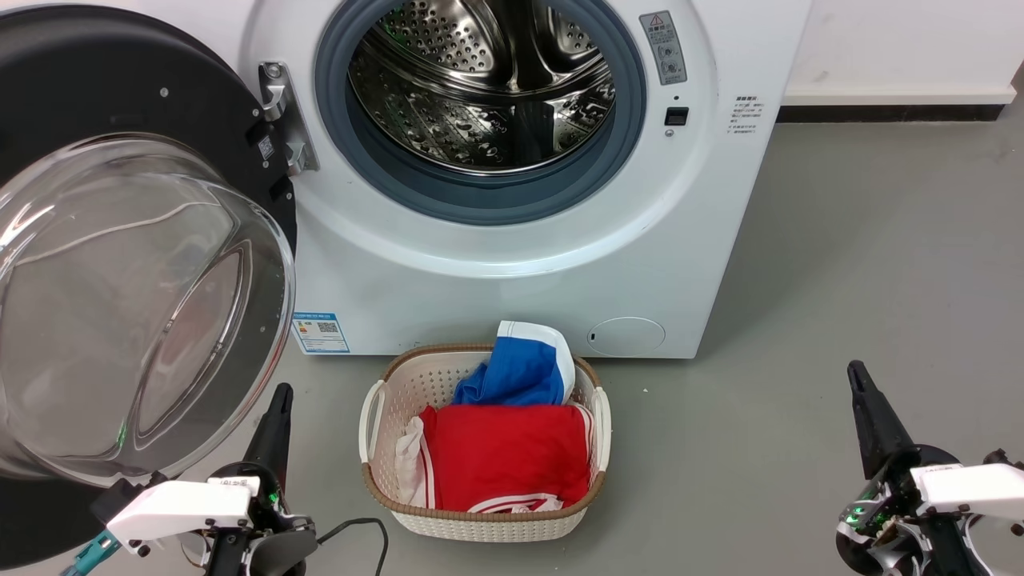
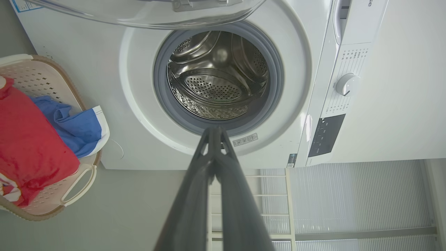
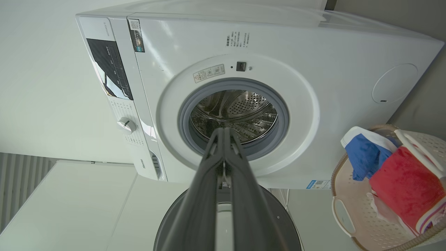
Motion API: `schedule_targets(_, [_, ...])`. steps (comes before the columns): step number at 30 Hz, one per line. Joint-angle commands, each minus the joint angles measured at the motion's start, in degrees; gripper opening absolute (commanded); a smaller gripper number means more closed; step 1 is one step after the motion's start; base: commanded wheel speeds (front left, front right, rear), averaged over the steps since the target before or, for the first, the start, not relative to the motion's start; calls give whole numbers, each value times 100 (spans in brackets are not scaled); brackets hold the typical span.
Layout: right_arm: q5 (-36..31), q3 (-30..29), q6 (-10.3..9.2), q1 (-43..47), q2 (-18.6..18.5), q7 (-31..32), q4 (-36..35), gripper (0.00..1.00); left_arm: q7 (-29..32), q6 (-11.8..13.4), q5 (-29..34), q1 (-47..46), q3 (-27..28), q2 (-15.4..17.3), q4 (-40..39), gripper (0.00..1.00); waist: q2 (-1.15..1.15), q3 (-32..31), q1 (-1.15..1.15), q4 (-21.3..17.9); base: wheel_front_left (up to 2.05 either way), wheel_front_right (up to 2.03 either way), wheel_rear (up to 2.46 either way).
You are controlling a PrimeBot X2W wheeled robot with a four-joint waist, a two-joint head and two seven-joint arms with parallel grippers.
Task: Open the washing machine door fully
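The white washing machine [image 1: 496,272] stands ahead with its steel drum [image 1: 488,88] exposed inside the grey gasket. The washing machine door [image 1: 120,88], a black disc with a bulging clear glass bowl [image 1: 136,312], is swung out to the left on its hinge [image 1: 284,120]. My left gripper [image 1: 282,394] is shut and empty, its tips just below the bowl's lower right edge; whether they touch it I cannot tell. My right gripper [image 1: 856,372] is shut and empty, well above the floor at the right, far from the door. Each wrist view looks past shut fingertips [image 2: 214,132] [image 3: 224,132] at the drum.
A cream laundry basket [image 1: 480,524] with red and blue clothes sits on the grey floor [image 1: 800,360] in front of the machine, between my two grippers. A white wall and dark baseboard [image 1: 888,112] run behind on the right.
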Motion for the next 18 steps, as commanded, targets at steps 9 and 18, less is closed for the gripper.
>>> schedule_targets(9, [427, -26, 2, -150, 20, 53, 76, 0, 113, -117, -329, -79, 151, -74, 13, 0, 0, 12, 0, 13, 0, 0, 0])
schedule_targets(18, [403, -25, 2, -140, 19, 49, 73, 0, 114, -111, -312, -78, 152, -73, 12, 0, 0, 12, 0, 13, 0, 0, 0])
